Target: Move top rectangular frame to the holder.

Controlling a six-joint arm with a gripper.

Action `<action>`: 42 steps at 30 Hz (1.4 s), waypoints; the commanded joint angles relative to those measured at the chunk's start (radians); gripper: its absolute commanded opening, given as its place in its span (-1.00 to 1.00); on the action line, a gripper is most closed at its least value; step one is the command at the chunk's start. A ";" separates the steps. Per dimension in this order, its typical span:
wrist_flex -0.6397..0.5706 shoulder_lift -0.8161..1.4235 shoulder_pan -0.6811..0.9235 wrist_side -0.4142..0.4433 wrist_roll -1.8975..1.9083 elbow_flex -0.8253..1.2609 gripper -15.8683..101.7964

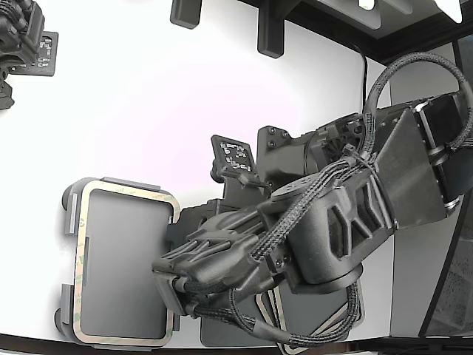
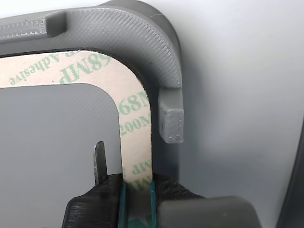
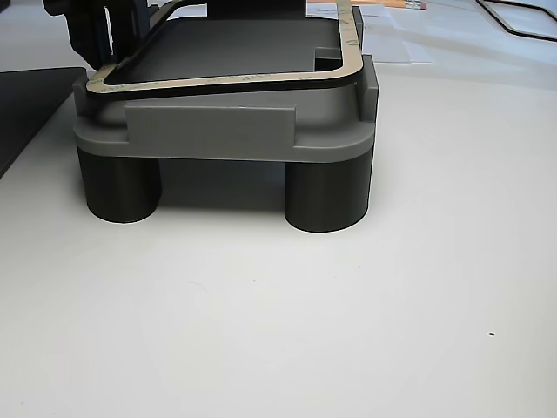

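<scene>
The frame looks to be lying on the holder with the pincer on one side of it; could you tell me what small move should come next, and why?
Probably open the pincer: the frame already lies inside the holder's raised tabs, apparently seated, with the fingers clamping one side.

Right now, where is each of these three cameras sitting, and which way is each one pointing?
Exterior view: overhead, looking straight down at the white table; the black robot arm fills the exterior view's right.
Wrist view: rides just behind the tool, facing a corner of the light grey tabbed holder plate; its black fingers straddle the thin beige printed frame.
Other view: low at table height, side-on to the holder on dark round feet; the tool shows at one near corner.
Shared: all three show the frame lying on the holder.
</scene>
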 commanded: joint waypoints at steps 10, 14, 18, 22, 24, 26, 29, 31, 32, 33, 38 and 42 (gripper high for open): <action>0.006 0.018 -0.018 -0.006 0.000 -0.017 -0.92; 0.006 0.018 -0.018 -0.006 -0.002 -0.014 -0.92; 0.006 0.018 -0.018 -0.008 -0.003 -0.012 -0.92; 0.006 0.020 -0.018 -0.008 -0.003 -0.009 -0.92; 0.005 0.020 -0.018 -0.009 -0.003 -0.009 -0.92; 0.003 0.018 -0.018 -0.009 -0.003 -0.009 -0.92; 0.003 0.015 -0.018 -0.009 -0.005 -0.011 -0.92; 0.003 0.015 -0.018 -0.008 -0.005 -0.012 -0.92; 0.003 0.014 -0.018 -0.008 -0.006 -0.012 -0.92; 0.003 0.014 -0.018 -0.008 -0.006 -0.012 -0.92; 0.002 0.009 -0.020 -0.009 -0.009 -0.017 -0.92; 0.002 0.006 -0.020 -0.008 -0.012 -0.025 -0.92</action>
